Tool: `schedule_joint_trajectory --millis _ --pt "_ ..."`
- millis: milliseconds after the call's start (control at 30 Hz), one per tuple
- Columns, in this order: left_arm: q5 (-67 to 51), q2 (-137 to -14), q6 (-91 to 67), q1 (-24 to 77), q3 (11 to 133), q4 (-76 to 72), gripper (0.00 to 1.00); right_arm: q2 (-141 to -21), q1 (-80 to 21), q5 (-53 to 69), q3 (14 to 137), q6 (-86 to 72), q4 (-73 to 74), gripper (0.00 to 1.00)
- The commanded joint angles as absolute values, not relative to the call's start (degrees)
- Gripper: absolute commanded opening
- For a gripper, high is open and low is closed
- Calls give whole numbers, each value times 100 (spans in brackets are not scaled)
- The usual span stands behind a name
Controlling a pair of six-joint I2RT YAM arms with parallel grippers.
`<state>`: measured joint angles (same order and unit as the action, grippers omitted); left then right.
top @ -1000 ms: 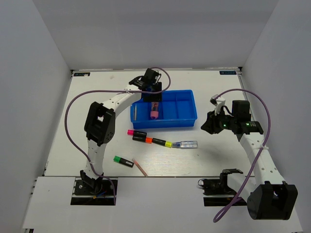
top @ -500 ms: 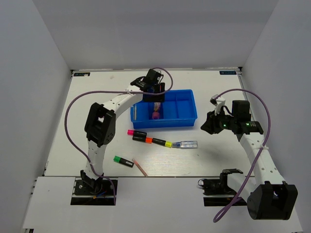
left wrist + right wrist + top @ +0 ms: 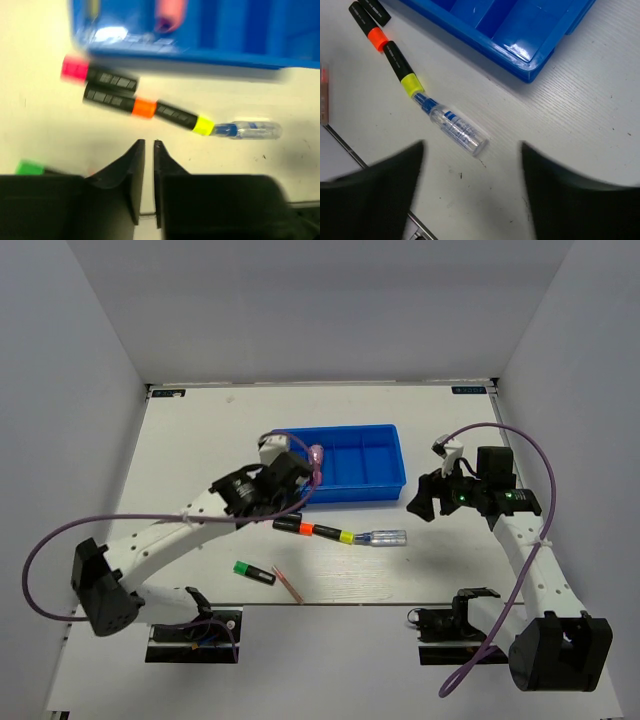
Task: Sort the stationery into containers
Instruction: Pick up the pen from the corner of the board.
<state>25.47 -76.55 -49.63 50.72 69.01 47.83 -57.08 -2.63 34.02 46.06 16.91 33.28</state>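
**pen_pal:** Most of the stationery's out on the table, just in front of the blue tray (image 3: 375,462); the pink marker (image 3: 169,10) is already in a compartment. Left gripper (image 3: 148,150) hovers near the row, pinched to a slit, holding nothing. Right gripper (image 3: 422,500) gapes wide, empty too.

**yam_fan:** My worry is that the pink-cap highlighter (image 3: 102,76) and orange-cap highlighter (image 3: 115,100) lie touching. Come down on one without spreading first and it'll probably shove both, or send the clear pen (image 3: 250,130) rolling.
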Motion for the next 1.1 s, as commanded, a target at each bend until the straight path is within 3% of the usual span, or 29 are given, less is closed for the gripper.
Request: schedule_joint_trajectory --millis 0,33,67,167,567,1067 --pt "3094 -7472 -7287 5282 6146 5861 26 -5853 -264 3401 4790 1679 3340 36" --pt "3042 -7453 -7512 5326 6083 5949 33 -5897 -272 3436 4842 1670 3401 5" --pt "3050 -7418 -7837 5396 5925 6011 37 -5924 -264 3428 4843 1644 3427 0" --pt "3269 -7690 -8416 5869 5958 6186 42 -5959 -272 3551 4834 1652 3472 0" --pt "3077 -8341 -9886 6249 5687 6250 39 -5889 -264 3516 4816 1722 3401 10" --pt "2567 -8675 -10310 6416 5098 5590 46 -5836 -246 3472 4808 1749 3419 12"
